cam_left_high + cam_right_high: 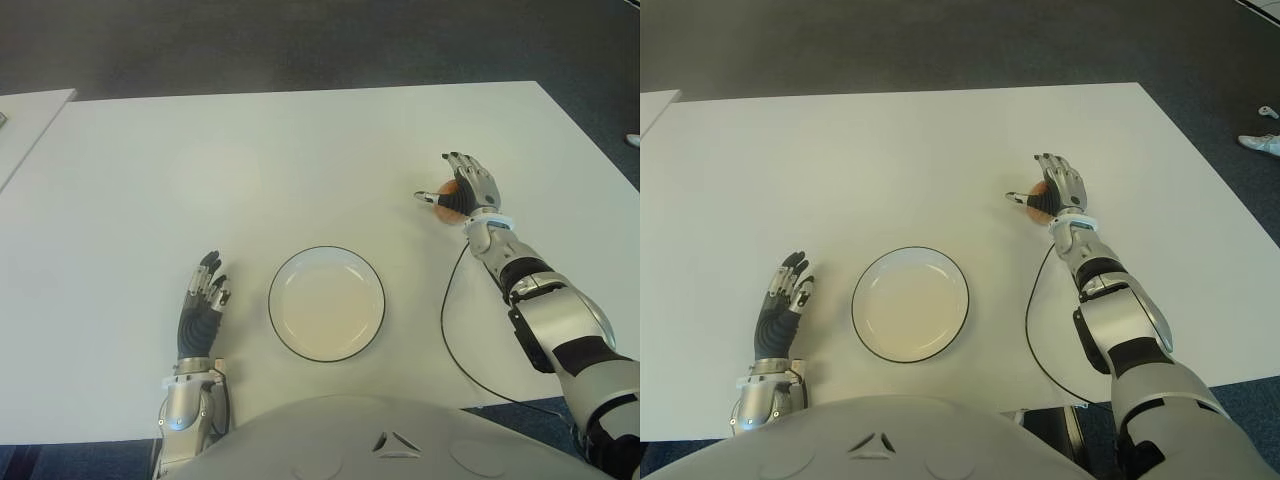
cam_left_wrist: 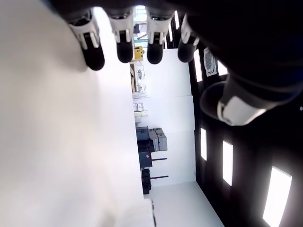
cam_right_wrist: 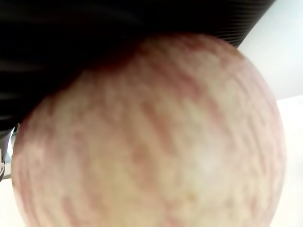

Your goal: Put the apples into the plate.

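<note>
One apple (image 1: 445,193), pale yellow with red streaks, sits on the white table (image 1: 250,160) to the right of and beyond the plate. My right hand (image 1: 452,187) is open at its right side, thumb out to the left and fingers straight, pointing away past it. In the right wrist view the apple (image 3: 151,137) fills the picture, pressed against the dark palm. The white plate (image 1: 326,303) with a thin black rim lies near the front edge and holds nothing. My left hand (image 1: 203,292) shows left of the plate with its fingers (image 2: 124,49) straight and nothing in them.
A thin black cable (image 1: 444,325) loops over the table from my right wrist, to the right of the plate. A second white table (image 1: 25,120) stands off the left edge. Dark floor (image 1: 300,45) lies beyond the far edge.
</note>
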Motion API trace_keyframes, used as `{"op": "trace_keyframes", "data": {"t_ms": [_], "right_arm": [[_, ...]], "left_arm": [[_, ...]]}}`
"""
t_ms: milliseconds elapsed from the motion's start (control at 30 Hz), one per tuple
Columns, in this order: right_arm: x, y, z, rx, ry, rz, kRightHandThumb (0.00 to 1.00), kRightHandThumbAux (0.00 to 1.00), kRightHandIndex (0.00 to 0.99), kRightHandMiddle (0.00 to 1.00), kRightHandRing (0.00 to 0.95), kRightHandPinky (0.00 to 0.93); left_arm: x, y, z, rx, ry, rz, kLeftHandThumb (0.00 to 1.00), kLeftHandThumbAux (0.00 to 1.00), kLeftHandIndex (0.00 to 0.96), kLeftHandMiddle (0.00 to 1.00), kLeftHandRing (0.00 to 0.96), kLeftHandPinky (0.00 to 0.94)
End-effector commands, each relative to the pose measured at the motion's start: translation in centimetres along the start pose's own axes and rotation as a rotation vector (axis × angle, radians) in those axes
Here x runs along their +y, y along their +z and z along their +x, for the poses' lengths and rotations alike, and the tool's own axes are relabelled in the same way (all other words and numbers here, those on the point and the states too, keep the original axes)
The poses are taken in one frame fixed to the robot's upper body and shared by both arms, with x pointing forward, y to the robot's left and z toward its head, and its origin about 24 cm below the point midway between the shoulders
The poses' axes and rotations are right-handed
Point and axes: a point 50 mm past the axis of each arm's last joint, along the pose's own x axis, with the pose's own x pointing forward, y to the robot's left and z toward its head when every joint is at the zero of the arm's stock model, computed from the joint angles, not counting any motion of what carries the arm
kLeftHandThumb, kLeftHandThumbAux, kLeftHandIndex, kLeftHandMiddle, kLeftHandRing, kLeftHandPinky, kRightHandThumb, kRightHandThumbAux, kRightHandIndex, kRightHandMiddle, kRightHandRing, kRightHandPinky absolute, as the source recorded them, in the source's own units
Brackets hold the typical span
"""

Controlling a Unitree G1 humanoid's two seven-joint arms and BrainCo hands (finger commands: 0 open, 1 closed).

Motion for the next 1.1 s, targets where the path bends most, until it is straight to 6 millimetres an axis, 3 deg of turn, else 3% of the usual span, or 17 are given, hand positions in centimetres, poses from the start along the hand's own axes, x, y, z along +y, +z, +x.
{"op": "trace_keyframes", "data": {"t_ms": [33, 833, 1100], "right_arm": [[2.7, -0.7, -1.8, 0.048, 0.107, -0.004, 0.361, 0.434, 0.066, 0.037, 0.008, 0.013], [4.2, -1.2, -3.2, 0.098, 0.147, 0.031, 0.363, 0.458, 0.080, 0.054, 0.017, 0.016], [4.4, -1.5, -3.6, 0.110, 0.152, 0.033, 0.365, 0.468, 0.089, 0.066, 0.030, 0.038]], "left_arm": [[0.3, -1.1, -1.1, 0.090, 0.000, 0.005, 0.039, 0.481, 0.000, 0.000, 0.000, 0.000], [0.9, -0.8, -1.8, 0.071, 0.008, -0.028, 0.048, 0.466, 0.000, 0.000, 0.000, 0.000], [1.0, -0.4, -2.0, 0.014, -0.008, -0.032, 0.041, 0.412, 0.000, 0.000, 0.000, 0.000]]}}
